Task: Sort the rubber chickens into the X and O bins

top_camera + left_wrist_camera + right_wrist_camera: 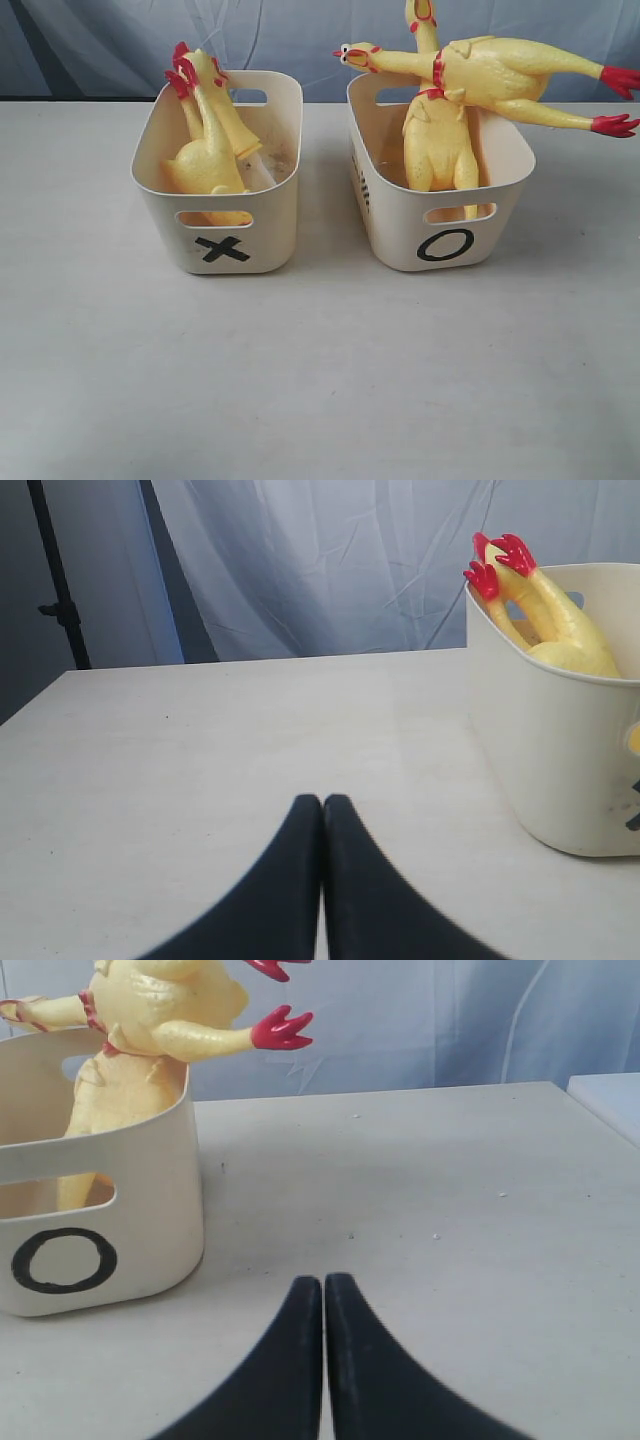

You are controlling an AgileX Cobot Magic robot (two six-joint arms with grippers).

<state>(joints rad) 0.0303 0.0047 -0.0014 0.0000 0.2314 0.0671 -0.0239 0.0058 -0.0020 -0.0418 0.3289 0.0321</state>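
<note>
Two cream tubs stand side by side on the table. The X bin on the left holds a yellow rubber chicken with its red feet up. The O bin on the right holds one chicken standing inside, and another chicken lies across its rim with red feet hanging past the right side. Neither gripper shows in the exterior view. My left gripper is shut and empty above bare table, apart from the X bin. My right gripper is shut and empty, beside the O bin.
A pale wrinkled curtain hangs behind the table. A dark stand rises past the table's far corner in the left wrist view. Bare tabletop stretches in front of both bins.
</note>
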